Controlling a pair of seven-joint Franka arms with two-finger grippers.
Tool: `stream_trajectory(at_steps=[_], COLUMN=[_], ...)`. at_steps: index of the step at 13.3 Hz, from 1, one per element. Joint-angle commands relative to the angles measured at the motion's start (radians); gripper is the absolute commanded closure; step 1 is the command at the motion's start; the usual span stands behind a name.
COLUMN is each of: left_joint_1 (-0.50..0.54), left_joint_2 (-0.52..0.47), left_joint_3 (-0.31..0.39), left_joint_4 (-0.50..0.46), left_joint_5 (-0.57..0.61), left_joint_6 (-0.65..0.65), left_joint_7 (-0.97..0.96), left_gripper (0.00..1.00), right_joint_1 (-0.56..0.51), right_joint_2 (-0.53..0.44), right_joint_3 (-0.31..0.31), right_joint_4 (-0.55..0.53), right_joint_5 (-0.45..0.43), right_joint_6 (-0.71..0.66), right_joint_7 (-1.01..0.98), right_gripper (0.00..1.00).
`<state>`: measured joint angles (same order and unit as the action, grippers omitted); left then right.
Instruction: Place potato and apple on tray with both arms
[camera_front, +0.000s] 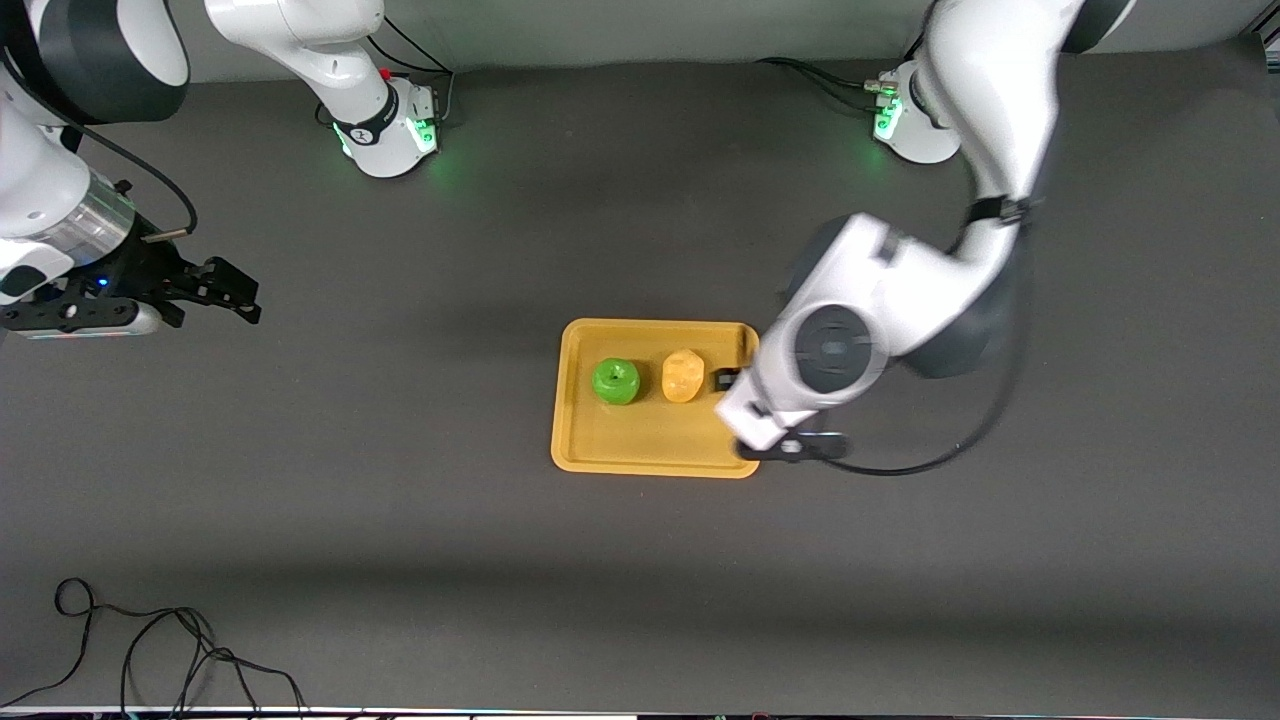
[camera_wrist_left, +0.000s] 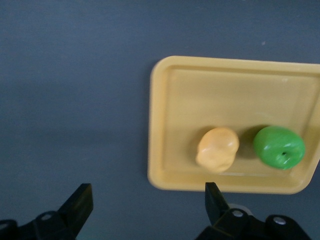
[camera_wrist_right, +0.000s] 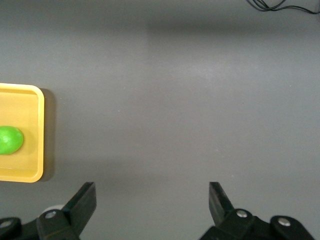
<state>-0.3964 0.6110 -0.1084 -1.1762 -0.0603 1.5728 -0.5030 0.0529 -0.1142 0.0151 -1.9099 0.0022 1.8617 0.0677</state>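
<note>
The yellow-orange tray (camera_front: 640, 440) lies at the table's middle. On it, the green apple (camera_front: 616, 381) sits beside the pale potato (camera_front: 682, 375), the potato toward the left arm's end. My left gripper (camera_front: 728, 384) hangs open and empty over the tray's edge at the left arm's end, mostly hidden under its wrist. The left wrist view shows its open gripper (camera_wrist_left: 149, 200) over bare table beside the tray (camera_wrist_left: 170, 100), with the potato (camera_wrist_left: 218, 149) and apple (camera_wrist_left: 279, 146). My right gripper (camera_front: 240, 295) waits open and empty at the right arm's end; its wrist view (camera_wrist_right: 151, 197) shows the tray (camera_wrist_right: 40, 135) and apple (camera_wrist_right: 10, 140).
The arm bases (camera_front: 390, 130) (camera_front: 910, 125) stand along the table's edge farthest from the front camera. A black cable (camera_front: 930, 460) loops from the left arm over the table. Loose black cables (camera_front: 150, 650) lie at the near edge, toward the right arm's end.
</note>
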Motion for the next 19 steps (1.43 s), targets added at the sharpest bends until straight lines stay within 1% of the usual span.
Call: stream_trajectory(at_steps=[1,5,9,11,12,13,16,19], left_joint_1=[0.100,0.215,0.342,0.363,0.372,0.375,0.386,0.343], left_joint_2=[-0.098,-0.218,-0.381,-0.424,-0.444,-0.474,-0.577,-0.579], left_joint_3=[-0.004,0.001,0.000,0.001,0.001,0.001,0.006,0.090], left_joint_4=[-0.028,-0.057,-0.173,-0.204,-0.221,-0.255,-0.406,-0.402], left_joint_5=[-0.009,0.059,0.059,0.057,0.057,0.057,0.057,0.047], left_joint_6=[-0.111,-0.206,-0.200,-0.191,-0.180,-0.150,-0.059,-0.068], left_joint_7=[0.104,0.250,0.398,0.419,0.420,0.419,0.422,0.486], left_gripper=[0.00,0.00,0.00,0.00,0.00,0.00,0.00,0.00], right_joint_1=[0.010,0.004,-0.002,-0.004,-0.002,-0.002,-0.001,0.001], right_joint_2=[0.022,0.010,0.010,0.010,0.010,0.011,0.011,0.011], right_joint_3=[-0.003,-0.017,-0.018,-0.023,-0.040,-0.043,-0.043,-0.043], right_joint_4=[0.037,0.038,0.048,0.054,0.057,0.058,0.058,0.057], right_joint_5=[-0.004,-0.005,-0.004,-0.004,-0.004,-0.004,-0.004,-0.004], right_joint_6=[-0.030,-0.050,-0.055,-0.058,-0.058,-0.058,-0.058,-0.058], right_joint_7=[0.032,0.017,0.014,0.011,0.009,-0.002,-0.005,-0.005], right_gripper=[0.00,0.00,0.00,0.00,0.00,0.00,0.00,0.00])
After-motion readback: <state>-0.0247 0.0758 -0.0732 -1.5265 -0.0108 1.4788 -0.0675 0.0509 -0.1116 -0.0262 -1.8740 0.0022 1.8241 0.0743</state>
